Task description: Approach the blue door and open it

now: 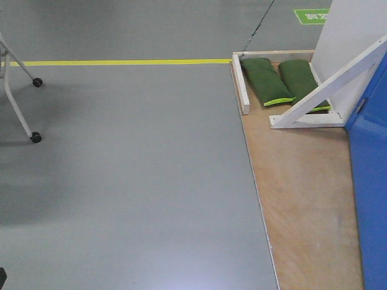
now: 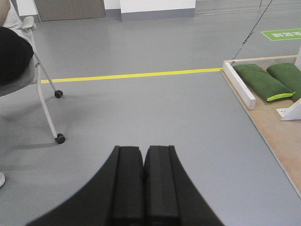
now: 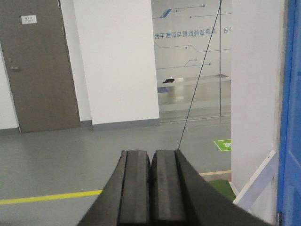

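At right: glossy bright-blue door panel (image 1: 370, 181).
Left end effector (image 2: 143, 157): closed, empty.
Right end effector (image 3: 151, 162): closed, empty.

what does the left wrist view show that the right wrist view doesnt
Only the left wrist view: the wheeled chair and the shut left gripper. Only the right wrist view: the edge of the blue door, a glass wall and the shut right gripper. Both: a brown door, the yellow floor line, the white brace and the green floor marking.
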Controlling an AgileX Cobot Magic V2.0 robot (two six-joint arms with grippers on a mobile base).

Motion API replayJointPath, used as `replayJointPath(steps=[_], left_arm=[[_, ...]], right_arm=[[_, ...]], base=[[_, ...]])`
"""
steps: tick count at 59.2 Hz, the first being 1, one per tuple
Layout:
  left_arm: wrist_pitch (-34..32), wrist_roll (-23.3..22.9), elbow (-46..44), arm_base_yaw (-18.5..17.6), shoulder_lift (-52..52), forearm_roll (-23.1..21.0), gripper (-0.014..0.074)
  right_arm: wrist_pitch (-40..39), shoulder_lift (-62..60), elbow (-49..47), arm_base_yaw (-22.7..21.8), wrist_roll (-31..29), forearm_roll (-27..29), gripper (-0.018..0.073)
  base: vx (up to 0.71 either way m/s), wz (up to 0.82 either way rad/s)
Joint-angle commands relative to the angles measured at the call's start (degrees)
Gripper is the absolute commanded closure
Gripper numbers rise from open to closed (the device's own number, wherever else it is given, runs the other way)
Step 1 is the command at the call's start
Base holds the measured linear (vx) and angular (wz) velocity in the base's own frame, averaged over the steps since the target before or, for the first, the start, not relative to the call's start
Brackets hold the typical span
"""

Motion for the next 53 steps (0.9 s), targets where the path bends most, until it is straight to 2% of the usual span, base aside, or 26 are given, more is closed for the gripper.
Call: replayJointPath(steps=[1,9,23,30,43,53], left_arm=[[-4.64,-0.23,-1.77,0.00,-1.02,-0.13,0.0526],[-4.64,-0.23,-1.77,0.00,-1.02,-0.13,0.0526],[-4.64,-0.23,-1.77,0.00,-1.02,-0.13,0.0526],[-4.64,-0.23,-1.77,0.00,-1.02,-0.13,0.0526],[-4.64,-0.23,-1.77,0.00,-1.02,-0.13,0.0526],[-4.64,-0.23,-1.77,0.00,-1.02,-0.13,0.0526]], right_arm=[[-7.19,5.62,-4.80,-3.84,-0.11,3.72,0.0564],[-12.09,12.08,-6.78,-15.80,-0.11,12.21,0.0564],[-19.11,18.68,-7.07,-40.71,-0.11,27.68,0.0564],[-21.62,20.15,-7.75,-51.25,-0.11,32.32,0.0564],[-23.40,23.13,-11.37,-64.08,-0.11,32.46,0.0564],[-23.40,27.23,-17.75,-68.38,-0.11,32.46,0.0564]], base=[[0.00,0.00],[0.00,0.00],[0.00,0.00],[0.00,0.00],[0.00,0.00],[0.00,0.00]])
